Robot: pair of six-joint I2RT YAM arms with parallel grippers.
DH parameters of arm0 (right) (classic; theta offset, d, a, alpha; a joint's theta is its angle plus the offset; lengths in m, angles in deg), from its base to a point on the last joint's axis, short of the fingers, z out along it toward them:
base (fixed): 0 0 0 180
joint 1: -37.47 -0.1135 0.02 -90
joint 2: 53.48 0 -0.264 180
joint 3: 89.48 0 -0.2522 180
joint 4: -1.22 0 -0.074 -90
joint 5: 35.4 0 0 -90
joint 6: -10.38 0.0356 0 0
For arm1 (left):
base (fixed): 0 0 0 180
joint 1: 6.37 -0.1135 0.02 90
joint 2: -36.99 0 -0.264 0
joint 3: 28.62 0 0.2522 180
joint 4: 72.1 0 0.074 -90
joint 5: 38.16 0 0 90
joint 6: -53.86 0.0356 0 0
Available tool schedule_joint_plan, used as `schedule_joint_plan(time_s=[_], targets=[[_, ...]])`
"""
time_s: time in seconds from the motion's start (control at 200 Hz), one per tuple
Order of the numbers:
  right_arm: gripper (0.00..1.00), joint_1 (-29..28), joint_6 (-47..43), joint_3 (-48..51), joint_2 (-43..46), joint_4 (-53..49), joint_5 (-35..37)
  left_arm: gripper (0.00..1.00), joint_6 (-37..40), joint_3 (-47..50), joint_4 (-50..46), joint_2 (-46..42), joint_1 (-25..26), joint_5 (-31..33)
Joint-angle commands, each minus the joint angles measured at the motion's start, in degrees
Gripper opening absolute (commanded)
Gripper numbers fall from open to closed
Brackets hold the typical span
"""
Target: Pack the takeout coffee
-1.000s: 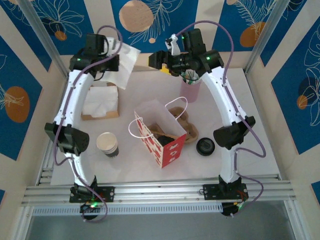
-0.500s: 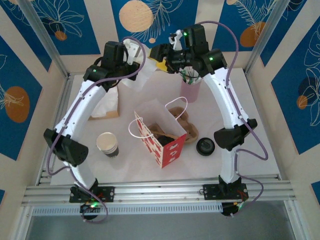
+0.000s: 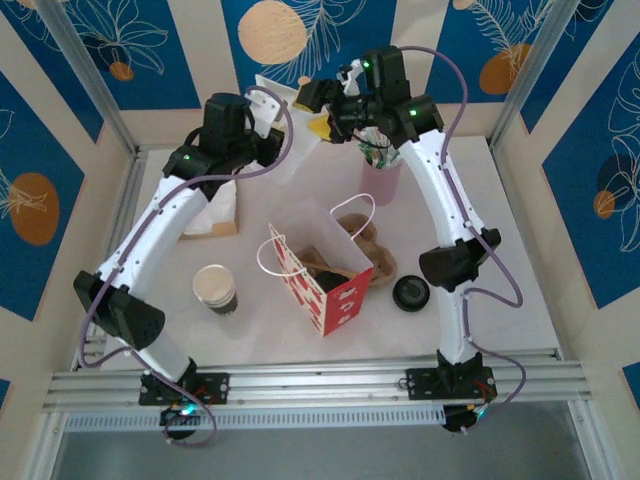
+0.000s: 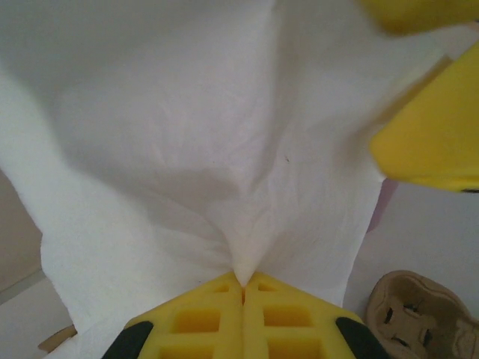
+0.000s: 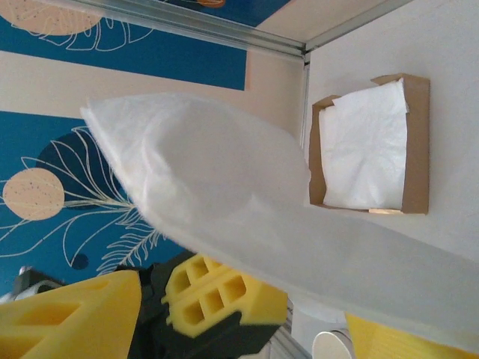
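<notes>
**Coffee near-left, both grippers far back at a napkin**

I read the left gripper [image 4: 241, 280] as pinched shut on a white napkin [image 4: 187, 134], with the paper puckering right at its yellow tips. The right gripper [image 3: 312, 112] has its fingers spread apart beside the same sheet, gripping nothing that I can see. Both hang over the far side of the table [image 3: 300, 335]. The takeout coffee [image 3: 215, 287] stands upright toward the near-left, just left of the red-and-white bag [image 3: 325, 285] and well apart from either set of fingers. Its mouth looks pale from above, so I make out no lid on it. It lies on the left arm's side, back toward that arm's base, so I judge the left arm the nearer one, but it must first let go of the napkin. The cup's long axis is vertical, so I would come in from the side.
</notes>
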Motion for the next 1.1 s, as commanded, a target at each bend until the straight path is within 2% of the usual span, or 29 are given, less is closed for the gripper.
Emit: schedule_joint_plan(time_s=[0.0,0.3,0.46,0.6,0.655,0.695,0.76,0.825,0.865,1.035,1.095], targets=[[0.76,-0.3,0.65,-2.17,-1.0,-1.23,-0.46,0.0,3.01,0.4,2.38,-1.29,2.28,0.03],[0.78,0.4,-0.02,-2.83,-3.08,-3.84,0.78,0.0,8.87,2.76,5.24,-2.49,7.48,2.42],[0.72,0.95,-0.75,-2.41,-3.18,-5.28,1.41,0.0,10.14,4.46,7.11,-3.71,8.97,2.87],[0.63,0.85,-1.39,-2.19,-3.29,-5.28,0.58,0.0,10.62,5.41,8.55,-4.39,9.37,2.53],[0.56,0.76,-1.9,-2.06,-3.3,-5.53,-0.1,0.0,10.79,5.46,8.88,-4.48,9.35,2.54],[0.55,0.68,-2.44,-2.07,-3.31,-6.01,-0.43,0.0,10.92,5.57,9.21,-4.56,9.39,2.69],[0.55,0.43,-3.53,-2.06,-3.07,-6.88,-0.7,0.0,11.29,5.99,9.93,-4.74,9.37,2.89],[0.66,0.22,-4.53,-2.02,-2.77,-8.01,-1.06,0.0,11.46,6.29,10.51,-4.81,9.34,3.3],[0.69,0.22,-5.02,-1.93,-2.36,-8.74,-1.14,0.0,11.45,6.45,10.85,-4.91,9.38,3.59],[0.71,0.85,-8.01,5.86,2.9,-3.72,-2.37,0.0,10.26,8.01,12.53,-5.53,9.27,3.44],[0.72,1.71,-9.55,10.88,5.35,0.29,-5.64,0.0,9.22,8.01,12.27,-5.7,9.09,2.42]])
